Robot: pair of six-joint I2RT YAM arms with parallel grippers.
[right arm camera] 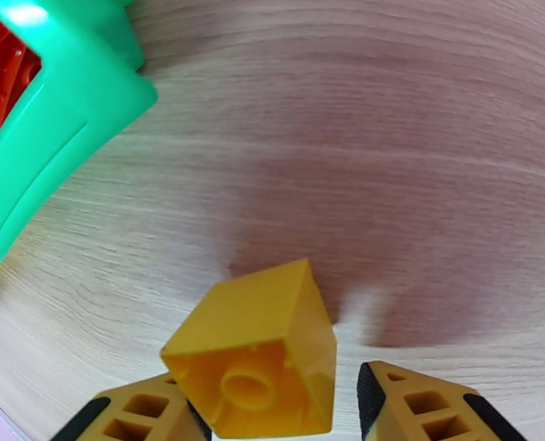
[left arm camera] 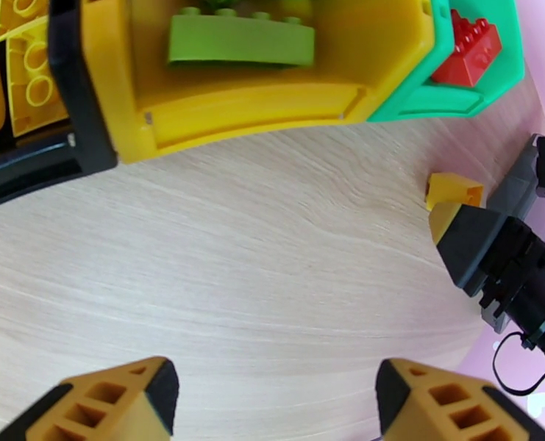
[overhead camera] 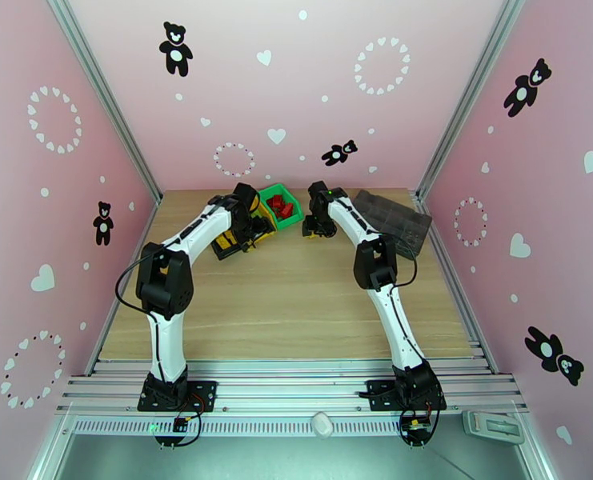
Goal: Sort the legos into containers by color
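Note:
A yellow lego (right arm camera: 261,354) lies tilted on the wood, its hollow underside towards the right wrist camera. My right gripper (right arm camera: 272,395) stands open around it, the left finger against it and a narrow gap at the right finger (right arm camera: 419,406). In the left wrist view the same lego (left arm camera: 456,191) sits by the right gripper's tip. My left gripper (left arm camera: 276,380) hangs open with nothing in it over bare wood, just in front of the containers. The yellow bin (left arm camera: 250,115) holds a green lego (left arm camera: 239,42), the green bin (left arm camera: 426,104) a red lego (left arm camera: 467,45), and the black bin (left arm camera: 81,104) yellow legos (left arm camera: 29,75).
From above, both grippers, the left (overhead camera: 252,230) and the right (overhead camera: 318,227), meet near the green bin (overhead camera: 298,208) at the table's back. A dark grey compartmented tray (overhead camera: 392,222) lies at the back right. Pink walls close in the sides and the back.

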